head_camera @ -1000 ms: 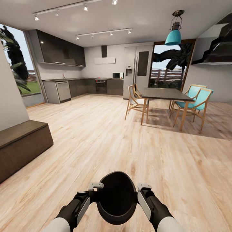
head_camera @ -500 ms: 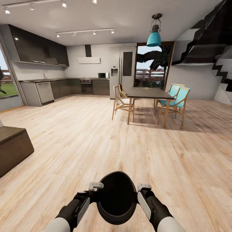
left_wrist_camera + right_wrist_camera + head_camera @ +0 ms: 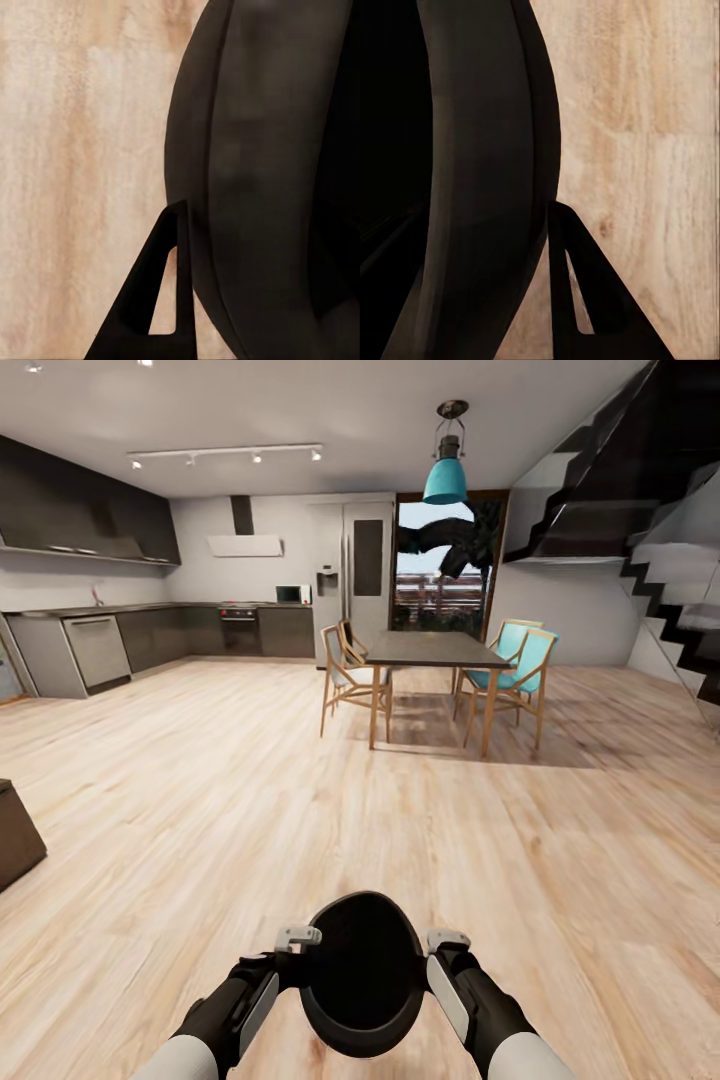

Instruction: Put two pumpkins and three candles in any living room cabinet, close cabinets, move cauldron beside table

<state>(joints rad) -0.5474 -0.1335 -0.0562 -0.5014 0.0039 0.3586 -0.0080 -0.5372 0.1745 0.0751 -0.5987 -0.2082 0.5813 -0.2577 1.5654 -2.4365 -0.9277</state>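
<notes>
I carry the black cauldron (image 3: 362, 972) low in front of me, above the wood floor, held between both arms. My left gripper (image 3: 298, 952) is shut on its left rim and my right gripper (image 3: 441, 954) on its right rim. The left wrist view has the cauldron's dark wall (image 3: 262, 180) with one finger (image 3: 146, 311) outside it. The right wrist view mirrors this, with the wall (image 3: 472, 180) and one finger (image 3: 585, 300). A corner of the low dark brown cabinet (image 3: 14, 836) shows at the left edge. The pumpkins and candles are out of view.
A dining table (image 3: 432, 650) with wooden chairs (image 3: 345, 675) and teal chairs (image 3: 515, 660) stands ahead. Kitchen counters (image 3: 150, 630) line the far left wall. Black stairs (image 3: 680, 620) rise at the right. Open wood floor (image 3: 300, 790) lies between me and the table.
The camera has turned right: the cabinet slid almost out at the left, and the table, kitchen and stairs shifted left. Cauldron and grippers keep the same hold.
</notes>
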